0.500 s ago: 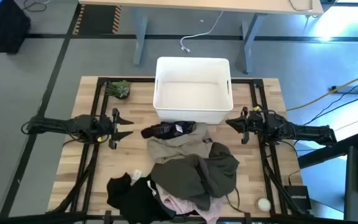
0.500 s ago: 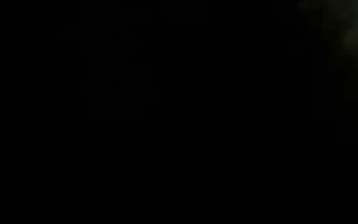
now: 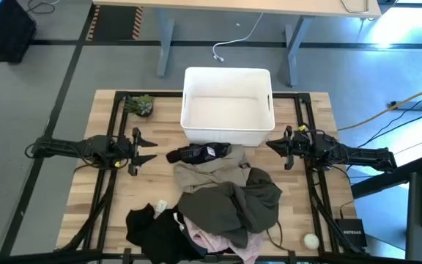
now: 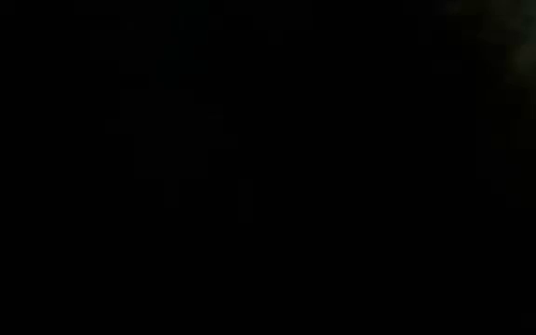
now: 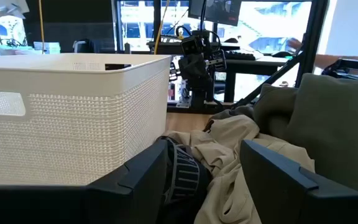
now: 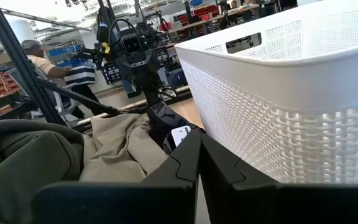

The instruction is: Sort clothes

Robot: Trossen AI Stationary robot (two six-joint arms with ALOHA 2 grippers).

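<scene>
The clothes lie in a pile on the table's near middle. It holds a navy-black garment [image 3: 198,153] next to the bin, a khaki one [image 3: 209,170], a dark olive one [image 3: 246,198], a black one [image 3: 154,224] and a pale pink one [image 3: 222,242]. The white bin [image 3: 227,108] stands behind them. My left gripper [image 3: 148,148] is open and empty, left of the pile, and its wrist view shows its own fingers [image 5: 204,163] apart. My right gripper [image 3: 272,145] is shut and empty, right of the pile, and also shows in its wrist view [image 6: 199,148]. The low view is dark.
A small green plant [image 3: 140,104] stands at the far left corner. A white ball [image 3: 311,240] and a black box [image 3: 352,233] lie at the near right. A person [image 6: 39,59] shows in the room beyond the table. Bare wood lies on either side of the pile.
</scene>
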